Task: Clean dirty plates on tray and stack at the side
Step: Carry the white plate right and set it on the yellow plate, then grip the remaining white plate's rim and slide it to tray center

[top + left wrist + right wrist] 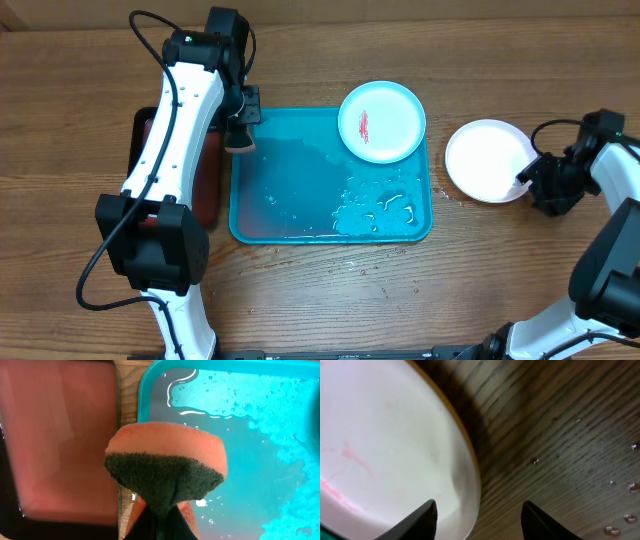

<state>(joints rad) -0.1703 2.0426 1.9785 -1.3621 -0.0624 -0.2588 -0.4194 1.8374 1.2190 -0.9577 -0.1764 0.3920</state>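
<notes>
My left claw (240, 135) is pinched tight on an orange sponge (167, 455), dark scouring face outward, and hangs over the far left corner of the tray (290, 170). The smeared plate (381, 122) rests across the tray's far rim near the right corner. It lies straight to my right along the far rim, in line with the tray's long axis. The plate is round, so it has no long axis of its own. Its red smear (364, 127) is a short streak left of centre, on the side facing the sponge. I judge the next move to be a sideways carry of the sponge to that streak.

My right claw (479, 521) is spread wide and holds nothing. The rim of the white plate (485, 160) runs between its 2 fingers, and I cannot tell whether either finger touches it. That plate rests on the table (330, 290) just right of the tray. Both claws are about equally near the smeared plate, but only the left has the sponge.

The tray floor between is bare and wet, with water (380, 205) pooled toward the near right, so the plate may slide when pressed. The dark red tray (60, 435) lies just left of the tray, away from the path. I see only 2 plates for certain.
</notes>
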